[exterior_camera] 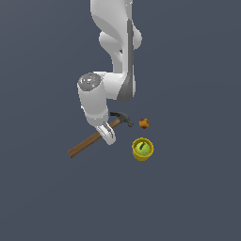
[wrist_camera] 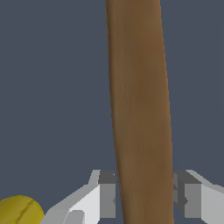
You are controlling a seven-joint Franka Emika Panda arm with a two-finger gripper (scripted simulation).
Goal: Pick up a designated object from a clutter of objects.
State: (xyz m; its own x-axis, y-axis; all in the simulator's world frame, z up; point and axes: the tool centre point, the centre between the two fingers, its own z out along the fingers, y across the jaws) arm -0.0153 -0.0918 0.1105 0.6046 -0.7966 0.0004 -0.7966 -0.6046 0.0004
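The claw hammer [exterior_camera: 89, 141] lies slantwise, its brown wooden handle running toward the exterior view's left and its dark head [exterior_camera: 123, 118] toward the right. My gripper [exterior_camera: 107, 135] is down over the handle just below the head. In the wrist view the handle [wrist_camera: 140, 109] passes between my fingers [wrist_camera: 107, 197], and both pads press against its sides, so the gripper [wrist_camera: 144, 197] is shut on it. The small red-yellow fruit [exterior_camera: 144, 123] and the yellow cup with a green ball [exterior_camera: 142, 149] sit apart on the exterior view's right.
A yellow rounded edge of the cup [wrist_camera: 19, 211] shows beside my fingers in the wrist view. The floor is a plain dark grey surface [exterior_camera: 188, 197]. The white arm rises above the hammer.
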